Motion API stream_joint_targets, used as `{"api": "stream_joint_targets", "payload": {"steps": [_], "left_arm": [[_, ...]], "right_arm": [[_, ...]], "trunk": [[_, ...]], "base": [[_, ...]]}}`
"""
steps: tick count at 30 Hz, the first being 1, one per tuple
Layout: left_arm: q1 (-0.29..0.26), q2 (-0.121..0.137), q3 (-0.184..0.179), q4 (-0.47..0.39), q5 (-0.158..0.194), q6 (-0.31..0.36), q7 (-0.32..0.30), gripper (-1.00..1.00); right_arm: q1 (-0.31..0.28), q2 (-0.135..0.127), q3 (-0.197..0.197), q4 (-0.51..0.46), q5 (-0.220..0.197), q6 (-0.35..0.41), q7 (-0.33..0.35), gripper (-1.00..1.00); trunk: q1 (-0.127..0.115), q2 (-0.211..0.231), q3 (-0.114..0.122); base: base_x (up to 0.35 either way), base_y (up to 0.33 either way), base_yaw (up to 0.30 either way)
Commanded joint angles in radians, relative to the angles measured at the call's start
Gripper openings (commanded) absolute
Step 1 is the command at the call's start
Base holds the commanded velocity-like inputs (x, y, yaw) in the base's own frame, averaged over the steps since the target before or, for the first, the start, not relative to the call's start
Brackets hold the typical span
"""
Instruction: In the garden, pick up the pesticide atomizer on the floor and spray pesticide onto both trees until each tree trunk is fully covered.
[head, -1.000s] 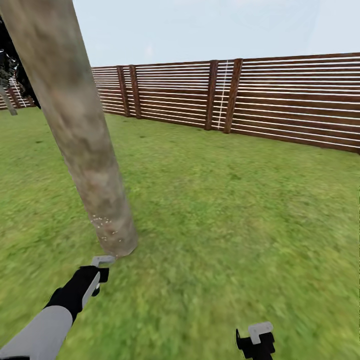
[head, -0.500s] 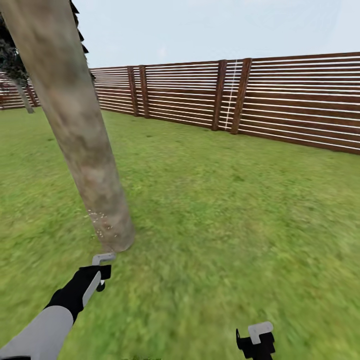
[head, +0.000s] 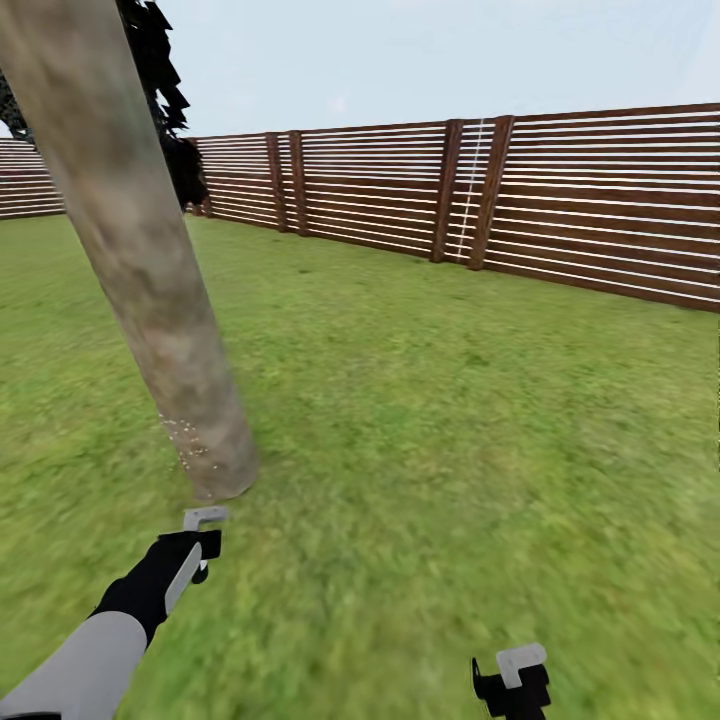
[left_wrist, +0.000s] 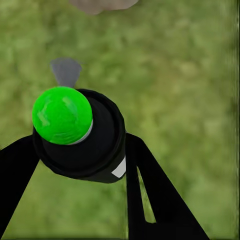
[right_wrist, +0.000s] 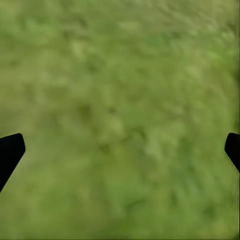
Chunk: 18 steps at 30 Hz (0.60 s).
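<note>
Green blurry grass floor (head: 450, 450) fills the garden, ringed at the back by a brown slatted fence (head: 420, 190) under pale sky, with a dark cypress-like tree (head: 165, 100) behind. Tree trunk (head: 140, 250) is thick, mottled grey-beige, branchless, leaning across the head view's left, base planted in the grass. Pesticide specks (head: 185, 440), tiny whitish dots, sit scattered low on the bark near the base; the rest of the trunk looks bare. Atomizer (left_wrist: 80, 135) is a black round body with a bright green cap and a grey nozzle piece, seen end-on in the left wrist view; in the head view the left gripper's own grey tip sits just short of the trunk base. Left gripper (head: 195, 548) is clamped on the atomizer, black fingers (left_wrist: 150, 190) pressed against both sides of the body. Right gripper (head: 512, 675) hangs low at the right over grass, well apart from the trunk; its fingertips (right_wrist: 10, 152) are spread wide with nothing between them.
</note>
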Motion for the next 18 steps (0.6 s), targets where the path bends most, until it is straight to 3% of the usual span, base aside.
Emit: {"api": "stream_joint_targets", "payload": {"steps": [1, 12, 18], "left_arm": [[0.000, 0.000, 0.000, 0.000, 0.000, 0.000, 0.000, -1.00], [0.000, 0.002, 0.002, 0.000, -0.005, 0.000, 0.000, -1.00], [0.000, 0.002, 0.001, 0.000, -0.005, 0.000, 0.000, -1.00]], "right_arm": [[0.000, 0.000, 0.000, 0.000, 0.000, 0.000, 0.000, 1.00], [0.000, 0.000, 0.000, 0.000, 0.000, 0.000, 0.000, 1.00], [0.000, 0.000, 0.000, 0.000, 0.000, 0.000, 0.000, 1.00]], "trunk": [[0.000, 0.000, 0.000], [0.000, 0.000, 0.000], [0.000, 0.000, 0.000]], "base": [[0.000, -0.275, 0.000], [0.024, -0.275, 0.005], [0.221, -0.200, 0.218]]}}
